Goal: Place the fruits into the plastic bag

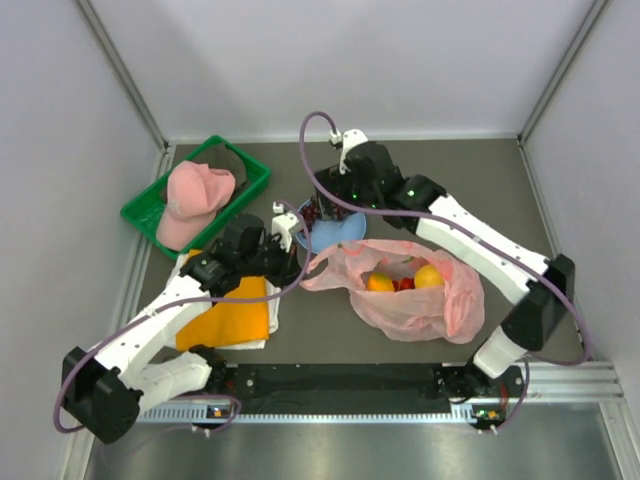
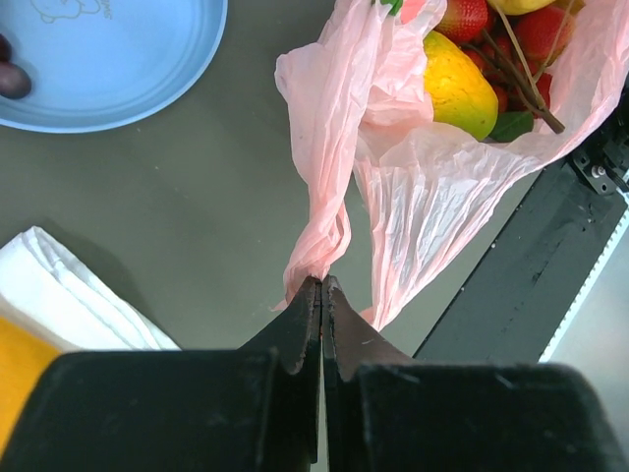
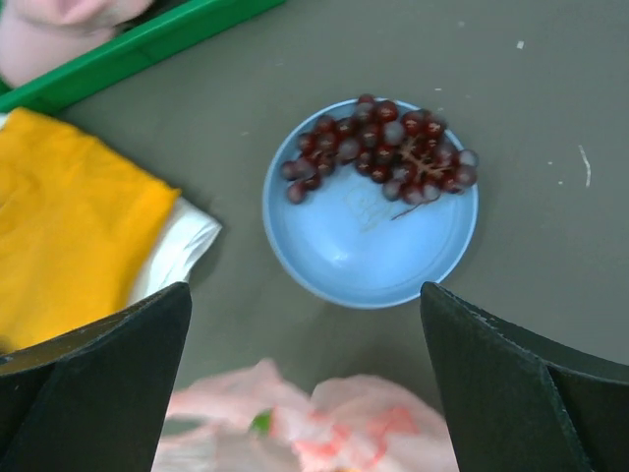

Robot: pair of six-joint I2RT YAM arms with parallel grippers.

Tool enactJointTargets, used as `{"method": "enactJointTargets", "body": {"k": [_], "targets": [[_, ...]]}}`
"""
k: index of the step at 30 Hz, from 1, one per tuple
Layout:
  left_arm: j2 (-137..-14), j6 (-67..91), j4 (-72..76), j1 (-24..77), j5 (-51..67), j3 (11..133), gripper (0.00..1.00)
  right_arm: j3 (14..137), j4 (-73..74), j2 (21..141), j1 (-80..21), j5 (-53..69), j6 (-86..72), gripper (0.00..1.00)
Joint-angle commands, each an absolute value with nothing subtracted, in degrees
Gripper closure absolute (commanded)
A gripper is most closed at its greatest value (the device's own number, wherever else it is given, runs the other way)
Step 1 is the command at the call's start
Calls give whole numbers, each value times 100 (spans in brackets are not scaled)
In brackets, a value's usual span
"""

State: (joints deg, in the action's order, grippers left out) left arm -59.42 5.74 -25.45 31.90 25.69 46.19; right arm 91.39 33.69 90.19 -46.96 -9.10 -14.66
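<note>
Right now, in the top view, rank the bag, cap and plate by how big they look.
1. bag
2. cap
3. plate, partly hidden, but clearly the smallest

Translucent pink bag (image 1: 452,300); dark red grapes (image 3: 383,147); light blue plate (image 3: 373,258); orange cloth (image 3: 69,226); green tray (image 3: 147,44); pink cap (image 1: 195,195).

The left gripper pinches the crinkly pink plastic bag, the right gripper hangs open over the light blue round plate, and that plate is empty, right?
Not empty: the light blue round plate holds a bunch of dark grapes, as the right wrist view shows. The left gripper pinches the pink plastic bag, and the right gripper hangs open over the plate.
</note>
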Motion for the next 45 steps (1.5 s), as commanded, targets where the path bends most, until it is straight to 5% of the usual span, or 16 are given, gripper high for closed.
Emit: {"method": "enactJointTargets", "body": {"k": [1,12,39,45], "targets": [[-5748,510,-2540,3173,2479,4562,100,9588,3244,9631,-4176,-651,-1608,1],[-5854,448,-2575,3173,2558,4623,100,12021,4447,12162,-3999,-676,-1266,1],[-5704,483,-2523,3164,2742,4597,100,13078,4930,14001,-3806,-588,-1433,2],[-5608,483,-2523,3164,2733,4579,100,13043,4878,14027,-3797,-607,-1450,19]]}}
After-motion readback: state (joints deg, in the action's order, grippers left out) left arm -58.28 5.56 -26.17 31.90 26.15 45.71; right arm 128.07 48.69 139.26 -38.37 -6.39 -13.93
